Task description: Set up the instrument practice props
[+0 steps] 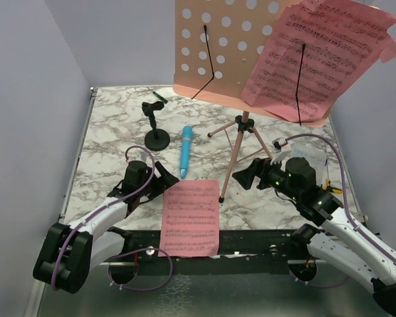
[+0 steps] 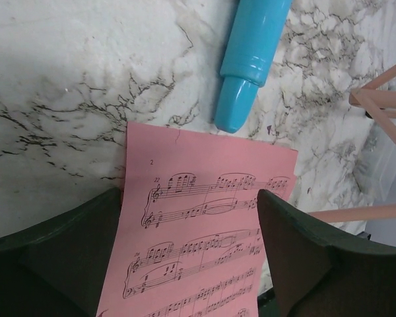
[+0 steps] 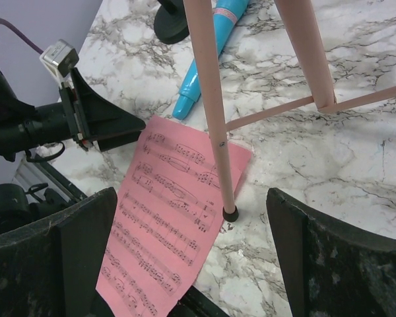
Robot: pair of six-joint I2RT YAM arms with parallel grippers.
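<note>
One pink sheet [image 1: 190, 214] lies flat on the counter [image 1: 112, 132], its near end overhanging the edge. Another sheet [image 1: 317, 59] is already propped on the music stand [image 1: 241, 53]. The blue stick [image 1: 185, 152] lies just beyond the flat sheet's far edge.

The left hand [image 2: 188, 195] is held open low over that sheet, both fingers at its far left corner. The right hand [image 3: 191, 195] is also open and empty, facing the stand's near leg [image 3: 214, 119].

A flat page offers little to be pinched. If the left hand is closed on it, the paper could be crumpled or pushed forward, and the stick could then be set rolling.

The leg's foot stands at the sheet's right edge; whether it rests on the paper cannot be told. If it does, a pull could tear the page or drag the leg. The thin-legged stand could be tipped by a knock from the right hand, and the propped sheet shaken loose.
</note>
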